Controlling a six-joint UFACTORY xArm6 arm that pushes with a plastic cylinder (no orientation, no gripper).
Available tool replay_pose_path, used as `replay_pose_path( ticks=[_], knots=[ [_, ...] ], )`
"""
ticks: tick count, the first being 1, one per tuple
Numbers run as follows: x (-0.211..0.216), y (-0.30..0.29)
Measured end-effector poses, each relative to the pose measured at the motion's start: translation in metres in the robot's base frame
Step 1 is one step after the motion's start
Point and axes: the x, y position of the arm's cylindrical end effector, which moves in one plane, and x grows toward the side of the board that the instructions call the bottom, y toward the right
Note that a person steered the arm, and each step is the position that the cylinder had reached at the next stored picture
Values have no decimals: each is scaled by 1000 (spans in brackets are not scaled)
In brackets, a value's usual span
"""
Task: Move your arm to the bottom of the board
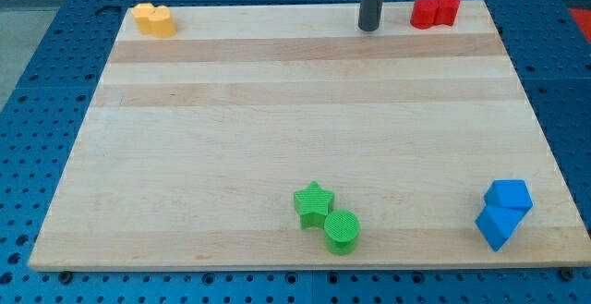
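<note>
My tip (369, 27) is the lower end of a dark rod that comes down at the view's top, right of centre, on the wooden board (295, 110). It stands just left of two red blocks (435, 11) at the top right corner, apart from them. Two yellow blocks (154, 18) sit at the top left corner. A green star (314, 203) and a green cylinder (342, 231) touch each other near the bottom edge, right of centre. Two blue blocks (504, 212) sit together at the bottom right corner.
The board lies on a blue perforated table (46, 82) that shows on all sides. A dark robot base shows at the view's top edge behind the rod.
</note>
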Motion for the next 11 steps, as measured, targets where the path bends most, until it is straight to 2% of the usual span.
replay_pose_path(
  ticks=[1,3,4,6,11],
  knots=[
    [8,-15],
    [139,-14],
    [176,-14],
    [186,-14],
    [308,29]
  ],
)
